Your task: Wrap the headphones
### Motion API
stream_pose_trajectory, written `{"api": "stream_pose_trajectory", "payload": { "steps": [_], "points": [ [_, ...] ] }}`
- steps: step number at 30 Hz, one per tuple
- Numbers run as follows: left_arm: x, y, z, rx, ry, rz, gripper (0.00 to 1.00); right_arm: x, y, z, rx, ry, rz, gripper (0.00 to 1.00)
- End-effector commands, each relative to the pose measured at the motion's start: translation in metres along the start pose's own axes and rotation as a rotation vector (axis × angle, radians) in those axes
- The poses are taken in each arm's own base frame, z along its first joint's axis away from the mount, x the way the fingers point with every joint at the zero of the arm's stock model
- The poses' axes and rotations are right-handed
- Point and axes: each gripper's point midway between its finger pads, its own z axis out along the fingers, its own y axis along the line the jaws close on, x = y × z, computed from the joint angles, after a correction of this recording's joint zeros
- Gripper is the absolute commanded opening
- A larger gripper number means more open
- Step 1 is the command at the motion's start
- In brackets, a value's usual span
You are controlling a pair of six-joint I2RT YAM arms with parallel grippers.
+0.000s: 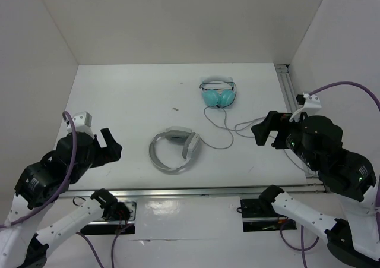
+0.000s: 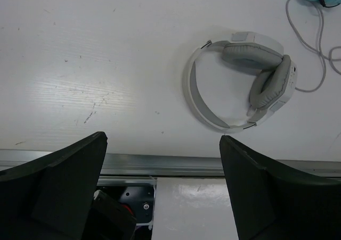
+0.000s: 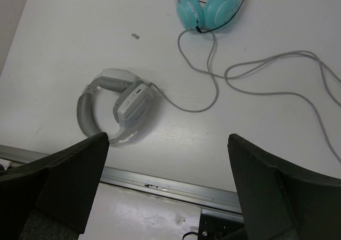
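Both arms hover by the near edge with nothing in hand. The left gripper [image 2: 162, 140] has its jaws wide apart, and so has the right gripper [image 3: 168, 139]. The grey headphones [image 1: 174, 150] lie flat on the table [image 1: 119, 90], ahead and a little right of the left gripper, ahead and left of the right one. Their thin cable [image 3: 186, 110] trails toward the teal headphones [image 3: 210, 8], where leads cross. I'd worry a tug snags there and drags the teal set, or just slides the grey pair.
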Motion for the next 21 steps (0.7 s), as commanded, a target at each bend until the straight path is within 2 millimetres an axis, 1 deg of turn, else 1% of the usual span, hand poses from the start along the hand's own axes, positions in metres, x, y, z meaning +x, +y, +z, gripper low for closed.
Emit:
{"api": "stream_pose_trajectory", "payload": {
  "steps": [1, 4, 5, 8, 9, 10, 11, 12, 14, 15, 17, 18, 21],
  "points": [
    [-0.008, -0.008, -0.009, 0.054, -0.027, -0.024, 1.0, -0.003, -0.001, -0.002, -0.006, -0.027, -0.002, 1.0],
    [-0.004, -0.028, -0.004, 0.155, -0.009, -0.01, 1.0, -0.01, 0.009, -0.006, -0.079, -0.074, 0.008, 1.0],
    [-0.006, -0.042, -0.003, 0.22, -0.011, -0.022, 1.0, -0.011, 0.01, -0.006, -0.079, -0.074, 0.019, 1.0],
    [0.006, -0.055, 0.01, 0.244, 0.042, -0.075, 1.0, -0.01, 0.01, -0.003, -0.067, -0.066, 0.043, 1.0],
    [0.011, -0.059, 0.016, 0.24, 0.068, -0.094, 1.0, -0.006, 0.012, 0.002, -0.07, -0.054, 0.043, 1.0],
    [0.013, -0.062, 0.022, 0.232, 0.08, -0.113, 1.0, -0.004, 0.014, 0.006, -0.084, -0.058, 0.046, 1.0],
    [0.019, -0.063, 0.03, 0.206, 0.112, -0.129, 1.0, -0.002, 0.017, 0.009, -0.097, -0.053, 0.046, 1.0],
    [0.018, -0.065, 0.036, 0.192, 0.112, -0.18, 1.0, -0.001, 0.019, 0.009, -0.109, -0.048, 0.031, 1.0],
    [0.028, -0.065, 0.053, 0.153, 0.128, -0.236, 1.0, 0.003, 0.019, 0.014, -0.1, -0.03, 0.025, 1.0],
    [0.039, -0.063, 0.066, 0.11, 0.157, -0.276, 1.0, 0.005, 0.015, 0.018, -0.074, -0.019, 0.014, 1.0],
    [0.045, -0.067, 0.082, 0.078, 0.171, -0.326, 1.0, 0.015, 0.013, 0.027, -0.062, 0.005, 0.006, 1.0],
    [0.058, -0.071, 0.095, 0.038, 0.22, -0.347, 1.0, 0.017, 0.015, 0.031, -0.074, 0.008, -0.007, 1.0],
    [0.077, -0.076, 0.112, -0.057, 0.243, -0.359, 1.0, 0.035, 0.013, 0.045, -0.065, 0.058, -0.03, 1.0]
  ]
}}
